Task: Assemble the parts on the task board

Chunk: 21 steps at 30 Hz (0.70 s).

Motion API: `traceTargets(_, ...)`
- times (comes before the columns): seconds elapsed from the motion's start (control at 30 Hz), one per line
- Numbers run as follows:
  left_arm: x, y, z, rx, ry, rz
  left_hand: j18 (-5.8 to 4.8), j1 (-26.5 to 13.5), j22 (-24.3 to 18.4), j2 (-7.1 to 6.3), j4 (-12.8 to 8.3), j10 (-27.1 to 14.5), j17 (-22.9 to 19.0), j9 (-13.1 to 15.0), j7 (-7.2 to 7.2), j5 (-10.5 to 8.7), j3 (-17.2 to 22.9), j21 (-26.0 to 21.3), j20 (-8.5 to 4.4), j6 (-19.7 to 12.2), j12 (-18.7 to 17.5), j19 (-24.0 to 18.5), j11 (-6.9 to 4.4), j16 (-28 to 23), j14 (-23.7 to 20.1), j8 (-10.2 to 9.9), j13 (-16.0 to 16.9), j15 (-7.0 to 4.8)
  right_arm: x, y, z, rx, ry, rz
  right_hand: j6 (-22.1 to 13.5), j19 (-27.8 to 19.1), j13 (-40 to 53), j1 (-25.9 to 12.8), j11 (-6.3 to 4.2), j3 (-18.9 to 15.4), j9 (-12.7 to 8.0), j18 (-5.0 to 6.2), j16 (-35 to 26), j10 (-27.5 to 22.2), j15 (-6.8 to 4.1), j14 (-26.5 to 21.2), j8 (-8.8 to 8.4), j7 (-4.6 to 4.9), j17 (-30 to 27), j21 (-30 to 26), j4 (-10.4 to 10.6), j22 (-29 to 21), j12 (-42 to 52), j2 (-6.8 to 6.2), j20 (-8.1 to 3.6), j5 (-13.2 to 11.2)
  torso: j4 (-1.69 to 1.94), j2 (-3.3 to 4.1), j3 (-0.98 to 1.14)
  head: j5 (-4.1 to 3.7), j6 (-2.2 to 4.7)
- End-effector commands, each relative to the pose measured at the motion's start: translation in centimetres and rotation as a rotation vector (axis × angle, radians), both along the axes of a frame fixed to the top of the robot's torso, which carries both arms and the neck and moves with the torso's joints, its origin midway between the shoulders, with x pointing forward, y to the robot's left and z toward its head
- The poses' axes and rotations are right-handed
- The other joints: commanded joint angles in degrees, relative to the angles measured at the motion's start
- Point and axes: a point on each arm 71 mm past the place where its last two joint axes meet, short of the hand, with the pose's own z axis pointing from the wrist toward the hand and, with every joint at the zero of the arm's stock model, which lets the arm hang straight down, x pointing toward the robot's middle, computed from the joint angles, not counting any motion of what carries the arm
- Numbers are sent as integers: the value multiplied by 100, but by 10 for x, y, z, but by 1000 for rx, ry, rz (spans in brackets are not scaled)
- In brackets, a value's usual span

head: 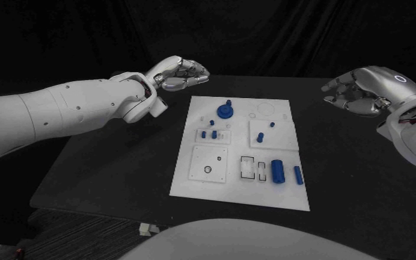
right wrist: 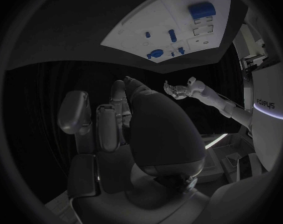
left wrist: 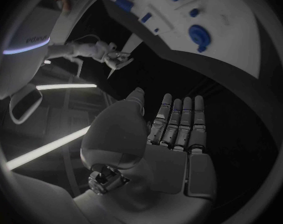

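Worktop: black worktop (head: pixel 121 170) before dark curtains, carrying the white rectangular task board (head: pixel 269 197) at its middle.
Parts: small blue plastic parts (head: pixel 278 171) lie on the board; a round blue disc part (head: pixel 225 111) sits near its far end.
Left hand (head: pixel 180 74): raised beyond the board's far left corner, fingers mostly extended, holding nothing.
Right hand (head: pixel 364 91): raised, well right of the board, fingers curled, holding nothing.

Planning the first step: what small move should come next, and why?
Probably lower the right hand toward the two loose blue cylinders lying at the task board's near right. Both hands hover off the board holding nothing, and the left hand is farther away.
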Motion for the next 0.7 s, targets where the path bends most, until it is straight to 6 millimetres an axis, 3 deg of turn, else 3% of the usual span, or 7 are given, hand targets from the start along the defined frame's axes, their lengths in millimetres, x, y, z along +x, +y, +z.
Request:
traceTargets(0.03, -5, -15, 5, -398, 140, -83, -30, -448, -588, 256, 21, -809, -934, -250, 12, -473, -460, -744, -34, -387, -544, -665, -37, -1221, -1023, -45, -699, -11, 4, 5, -6, -78, 86, -16, 38, -29, -309, 68, 25, 129, -13, 93, -57, -172, -16, 318, -47, 8, 397, -83, -7, 687, -393, -40, 9, 25, 139, 24, -62, -168, -1)
traceTargets(0.1, -9, -22, 1, -454, 190, -118, -51, -758, -813, 297, 5, -1405, -1531, -428, -2, -609, -706, -812, 5, -907, -1059, -974, -76, -1823, -1742, -111, -1073, 13, 6, 9, -8, -101, 114, -6, 34, -50, -608, 99, 80, 233, -14, 102, -114, -303, 26, 303, -62, 39, 343, -173, -14, 665, -746, -74, 35, 13, 181, 26, -80, -239, -1)
traceTargets(0.23, -17, -31, -6, -514, 247, -167, -88, -928, -2360, 338, 14, -1794, -1973, -693, -166, -606, -949, -887, 105, -1726, -1444, -1669, -263, -2159, -2150, -165, -1361, 147, 6, 15, -13, -129, 148, 15, 37, -91, -1112, 106, 226, 358, -12, 111, -199, -536, 133, 272, -81, 129, 262, -321, -23, 633, -1305, -118, 114, 10, 237, 47, -118, -358, -1)
traceTargets(0.3, -22, -34, -10, -542, 278, -190, -21, -959, -3443, 193, 25, -2034, -2135, -955, -380, -604, -1040, -947, 165, -2537, -1712, -2006, -491, -2244, -2271, -231, -1557, 110, 5, 18, -18, -147, 165, 33, 15, -114, -1589, 92, 408, 449, -20, 99, -235, -705, 312, 250, -117, 250, 222, -389, -19, 626, -1785, -140, 234, -25, 276, 61, -143, -442, -1)
traceTargets(0.4, -27, -37, -14, -562, 299, -205, 44, -1019, -3966, 41, 33, -2161, -2135, -1031, -450, -603, -976, -977, 195, -2744, -1845, -2110, -565, -2244, -2271, -241, -1644, 80, 4, 20, -25, -170, 179, 53, -44, -132, -2104, 4, 491, 470, -43, 126, -270, -875, 351, 223, -174, 273, 176, -451, -6, 625, -2249, -210, 302, -175, 396, 92, -200, -622, -1)
traceTargets(0.6, -33, -37, -17, -578, 311, -205, 156, -941, -5831, -203, 34, -2337, -2135, -1167, -794, -604, -604, -1119, 247, -3085, -2036, -2328, -919, -2244, -2271, -263, -1770, -91, 3, 28, -40, -213, 215, 87, -559, -346, -2812, -53, 497, 214, -162, 211, -482, -1563, 229, 58, -225, 127, -35, -924, -231, 546, -2755, -200, 246, -360, 475, 129, -246, -722, -1)
traceTargets(0.7, -35, -36, -19, -580, 311, -199, 193, -922, -5953, -320, 34, -2388, -2135, -1213, -905, -602, -511, -1129, 289, -3222, -2099, -2331, -1029, -2244, -2271, -281, -1804, -118, 3, 33, -46, -222, 229, 106, -641, -392, -2911, -14, 496, 160, -161, 223, -520, -1644, 234, 12, -224, 23, -78, -1019, -336, 541, -2738, -161, 241, -217, 548, 171, -274, -826, 43)
